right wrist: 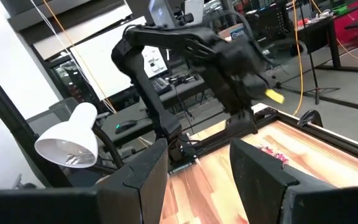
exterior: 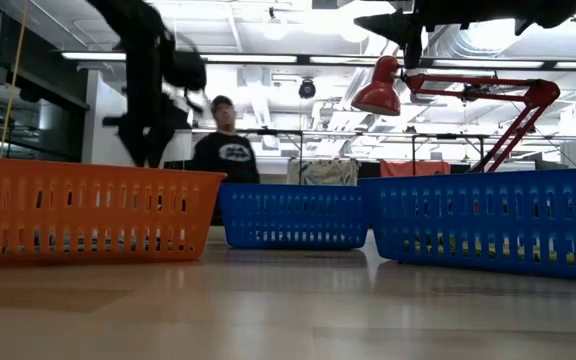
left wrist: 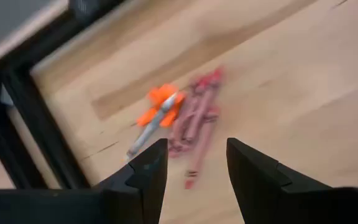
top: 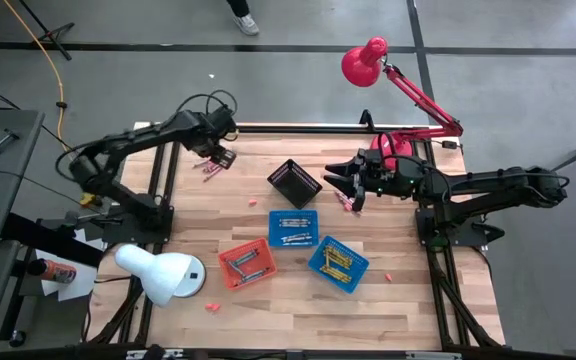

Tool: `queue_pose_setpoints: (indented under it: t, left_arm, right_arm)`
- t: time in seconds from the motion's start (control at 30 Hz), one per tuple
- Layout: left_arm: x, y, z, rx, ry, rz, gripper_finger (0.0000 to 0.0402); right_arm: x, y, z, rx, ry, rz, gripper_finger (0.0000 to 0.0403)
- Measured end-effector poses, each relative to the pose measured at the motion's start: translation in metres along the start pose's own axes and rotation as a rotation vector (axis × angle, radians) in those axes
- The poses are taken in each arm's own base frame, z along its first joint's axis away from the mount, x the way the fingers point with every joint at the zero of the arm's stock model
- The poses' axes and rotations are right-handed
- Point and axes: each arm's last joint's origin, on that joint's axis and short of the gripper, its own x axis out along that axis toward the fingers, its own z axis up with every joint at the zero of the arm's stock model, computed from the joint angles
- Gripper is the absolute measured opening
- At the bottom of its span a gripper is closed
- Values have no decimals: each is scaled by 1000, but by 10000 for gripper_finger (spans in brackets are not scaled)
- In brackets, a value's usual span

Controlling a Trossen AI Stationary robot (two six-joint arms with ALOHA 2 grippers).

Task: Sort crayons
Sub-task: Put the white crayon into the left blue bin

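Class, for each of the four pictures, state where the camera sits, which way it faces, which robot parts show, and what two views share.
High: above, facing down; both arms, left gripper, right gripper, table.
Low: at tabletop height, facing across; orange basket, arms overhead.
Left wrist: down past its open fingers at the pink crayons.
Right wrist: across past its own fingers at the left arm.
Shared: both wrist views show the pink crayons.

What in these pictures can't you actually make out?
- Crayon count in the pile under the left gripper: blurred in the left wrist view, tiny in the high view.
- Contents of the orange basket and blue baskets: the low view's mesh walls hide them; too small from above.
- Black basket: its inside is too dark to read.
- Right gripper: the table beneath it is cut off in its wrist view.
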Motion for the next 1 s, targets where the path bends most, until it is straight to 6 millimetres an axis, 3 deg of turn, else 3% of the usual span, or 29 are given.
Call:
queue_pose_setpoints:
  t: [0.17, 0.33, 0.6, 1.0]
  left_arm:
    - [41, 16, 8, 9, 95, 18, 146]
    - [66, 32, 8, -64, 183, 9, 145]
    - [86, 41, 5, -31, 264, 20, 144]
    - [109, 37, 2, 106, 369, 43, 137]
  right_arm:
    - [0, 0, -1, -1, 12, -5, 167]
    - [0, -1, -2, -2, 17, -7, 167]
    - [0, -1, -2, -2, 24, -10, 167]
    - [0, -2, -4, -4, 40, -17, 167]
